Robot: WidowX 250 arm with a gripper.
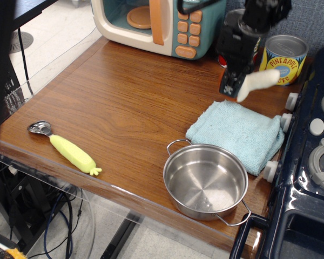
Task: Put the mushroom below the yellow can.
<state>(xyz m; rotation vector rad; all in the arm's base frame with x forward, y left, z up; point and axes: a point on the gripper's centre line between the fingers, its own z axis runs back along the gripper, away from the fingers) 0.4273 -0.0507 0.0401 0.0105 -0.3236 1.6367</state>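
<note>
- The gripper [238,89] is clamped on the mushroom [257,82], whose white stem sticks out rightward, in the air just left of the can [284,60].
- Lower it onto bare wood between can and towel [238,133], without nudging the can.
- Release only once it rests.

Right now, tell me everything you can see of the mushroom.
The mushroom shows as a soft, cream-white stem sticking out sideways to the right of the dark claw, which grips it; its cap is mostly hidden by the claw, with orange-brown edges showing. It hangs tilted in the air above the light-blue towel, just in front of the yellow can, touching nothing else visible.
</note>
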